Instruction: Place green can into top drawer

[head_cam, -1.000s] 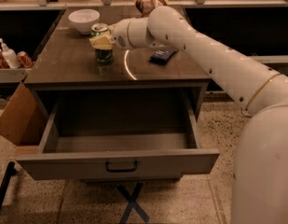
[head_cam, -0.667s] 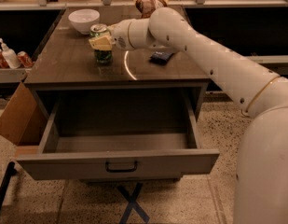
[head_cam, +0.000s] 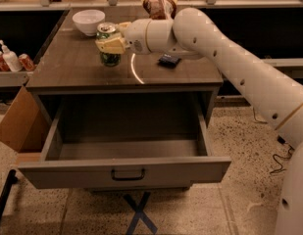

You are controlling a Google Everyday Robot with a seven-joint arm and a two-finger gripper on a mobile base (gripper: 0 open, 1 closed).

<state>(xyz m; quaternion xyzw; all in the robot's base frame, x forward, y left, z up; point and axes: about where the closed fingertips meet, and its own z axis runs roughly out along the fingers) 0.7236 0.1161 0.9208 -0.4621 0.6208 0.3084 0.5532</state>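
Note:
The green can point(head_cam: 110, 58) is held upright just above the dark wooden table top point(head_cam: 72, 67), left of centre, its silver top showing above my fingers. My gripper point(head_cam: 110, 45) reaches in from the right and is shut around the can's upper half; the pale fingers point(head_cam: 112, 45) hide the can's middle. The can's base is a little above the table top. The top drawer point(head_cam: 124, 173) is pulled wide open below the table's front edge, its inside bare and its dark bar handle point(head_cam: 127, 174) at the centre of the front panel.
A white bowl point(head_cam: 88, 21) sits at the table's back left. A small dark flat object point(head_cam: 168, 60) lies right of the can, and a brown bag point(head_cam: 160, 6) at the back. A cardboard box point(head_cam: 16, 126) leans left of the drawer. Red cans point(head_cam: 26, 61) and a white bottle point(head_cam: 10, 58) stand on a left shelf.

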